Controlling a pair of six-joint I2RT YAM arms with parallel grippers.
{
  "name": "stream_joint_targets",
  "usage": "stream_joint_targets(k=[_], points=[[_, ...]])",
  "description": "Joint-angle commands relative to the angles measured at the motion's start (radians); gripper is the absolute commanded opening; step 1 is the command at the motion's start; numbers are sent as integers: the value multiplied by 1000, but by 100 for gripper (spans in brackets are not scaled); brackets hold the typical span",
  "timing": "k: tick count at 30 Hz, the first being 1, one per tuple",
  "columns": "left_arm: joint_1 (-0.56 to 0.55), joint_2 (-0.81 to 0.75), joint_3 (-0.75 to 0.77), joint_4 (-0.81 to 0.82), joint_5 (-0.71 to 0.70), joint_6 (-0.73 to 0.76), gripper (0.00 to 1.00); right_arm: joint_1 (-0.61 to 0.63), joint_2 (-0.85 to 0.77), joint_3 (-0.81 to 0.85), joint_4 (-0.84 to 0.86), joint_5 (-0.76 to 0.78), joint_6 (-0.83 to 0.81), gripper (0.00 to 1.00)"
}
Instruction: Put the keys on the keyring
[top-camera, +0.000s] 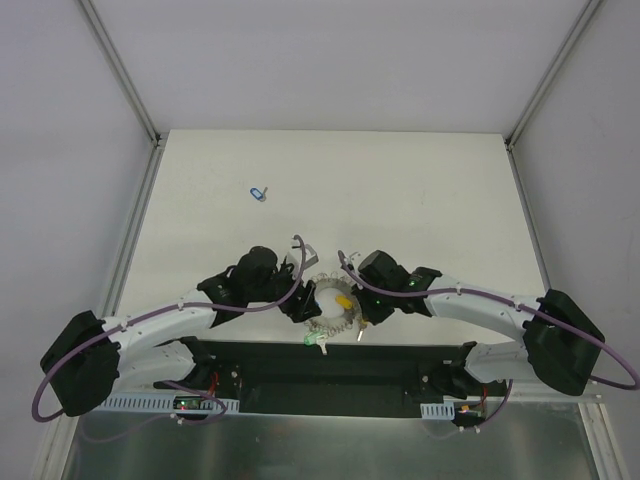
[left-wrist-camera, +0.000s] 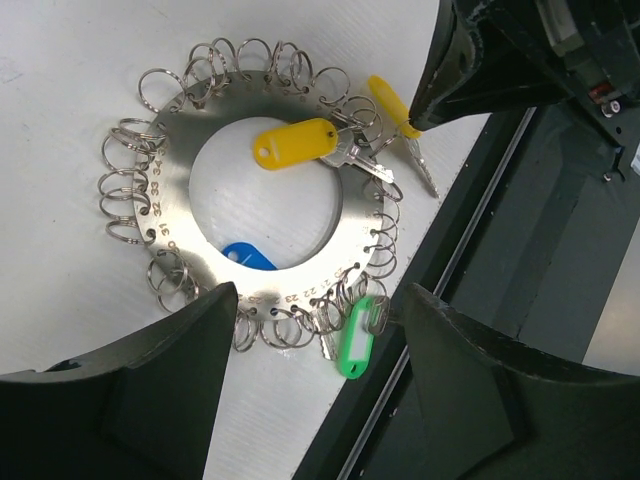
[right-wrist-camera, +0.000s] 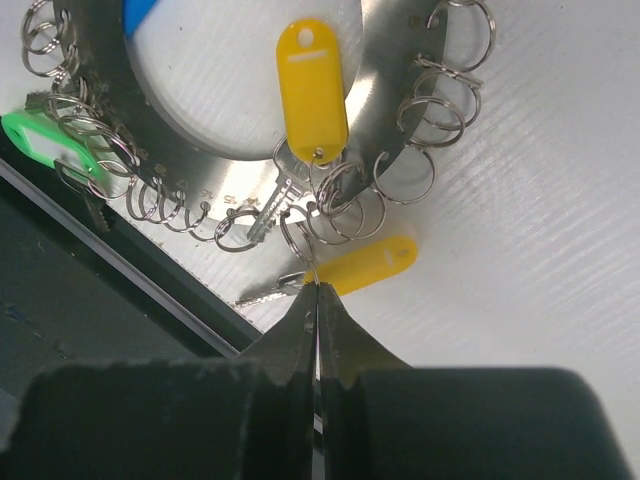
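1. The keyring (left-wrist-camera: 185, 160) lies flat on the white surface (top-camera: 400, 200), at the middle of its near edge, between the two claws. Numbers run round its inner rim and wire loops (left-wrist-camera: 125, 180) fringe its outer rim.
2. The left claw (left-wrist-camera: 318, 300) is released. Its fingers are spread wide and hang over the near-left part of the disc, gripping nothing.
3. The right claw (right-wrist-camera: 315, 290) is clenched, fingers pressed together. Its tips meet where the outer yellow-tagged key (right-wrist-camera: 365, 265) joins its tag, just outside the loops on the ring's right side. Whether the tips truly pinch it, I cannot tell.
4. The inner yellow-tagged key (left-wrist-camera: 295, 142) has its tag in the centre hole and its metal blade across the disc. Whether it is threaded on a loop is unclear.
5. A blue tag (left-wrist-camera: 250, 257) also lies inside the hole, partly under the disc's inner rim.
6. The green-tagged key (left-wrist-camera: 355, 338) sits among the loops on the ring's near side, its tag right at the near edge of the surface.
7. A loose blue-tagged key (top-camera: 259, 192) lies well apart, toward the far-left corner.
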Motion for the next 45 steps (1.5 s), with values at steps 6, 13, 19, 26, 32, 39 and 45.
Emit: stream_joint_targets(k=[6,13,19,26,32,39,45], points=[[-13,165,67,67,-27,2,66,-29,-44,21,-57,38,-15,1],[-13,312,108,70,-71,-62,64,-58,-28,8,-79,-32,-11,1],[-13,429,148,69,-98,-122,39,-63,-51,1,-93,-43,-9,1],[-14,542,207,32,-208,-141,36,-88,-56,0,-139,-43,-6,1],[15,563,222,-51,-373,-125,28,-106,-57,32,-188,-84,-28,1],[191,555,213,-65,-371,-106,28,-105,27,103,-139,-162,-6,2],[230,520,239,-56,-344,-50,32,-97,90,162,-129,-166,-5,16]])
